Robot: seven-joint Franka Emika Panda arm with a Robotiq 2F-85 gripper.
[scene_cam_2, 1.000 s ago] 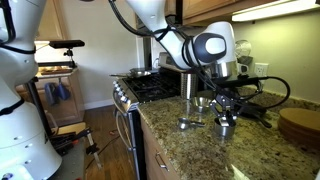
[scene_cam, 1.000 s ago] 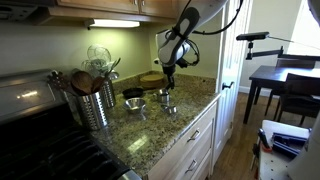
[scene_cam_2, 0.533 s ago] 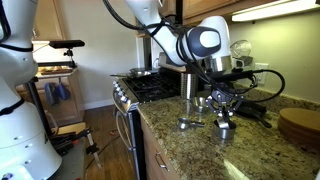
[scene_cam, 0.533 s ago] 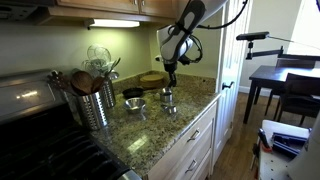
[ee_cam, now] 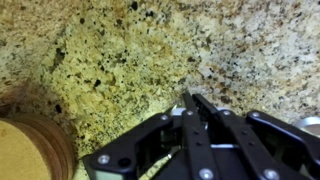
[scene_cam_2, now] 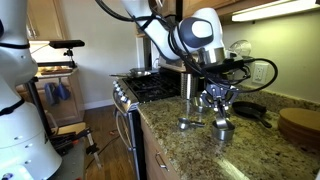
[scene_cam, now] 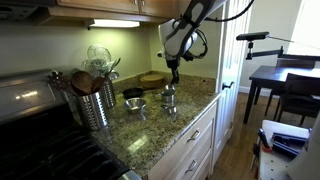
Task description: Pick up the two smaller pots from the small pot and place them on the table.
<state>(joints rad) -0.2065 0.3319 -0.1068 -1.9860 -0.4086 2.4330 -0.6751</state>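
Granite worktop (scene_cam: 150,125), speckled brown-beige, runs over light wooden drawers beneath a lit under-cabinet lamp. In an exterior view the gripper (scene_cam: 172,68) hangs well above it. Directly below the fingers stands the small pot (scene_cam: 168,100) of shiny steel. A smaller steel pot is still partly inside it. On the stove side of the fingers are a wider steel bowl (scene_cam: 135,104), a dark round pot (scene_cam: 133,93) and a utensil holder (scene_cam: 95,105). Beyond the fingers lies a round wooden board (scene_cam: 152,78).

In an exterior view from the opposite end, the gripper (scene_cam_2: 218,98) is above the small pot (scene_cam_2: 224,128) and holds the smaller one, still partly in it. The steel bowl (scene_cam_2: 187,123) lies to the stove side of the fingers.

In the wrist view the fingers (ee_cam: 203,122) are shut on the smaller pot. Bare granite lies ahead of them and the wooden board (ee_cam: 30,150) is off to one side.

Step in hand, as judged: lifting the smaller pot out of the small pot.
1. Keep the fingers shut and go on lifting.
2. Bring the inner pot clear of the outer pot's rim.
3. Lift straight up. Polished steel is likely to slip, and the outer pot may drag along.
4. Set the pot down on bare worktop beside the fingers.
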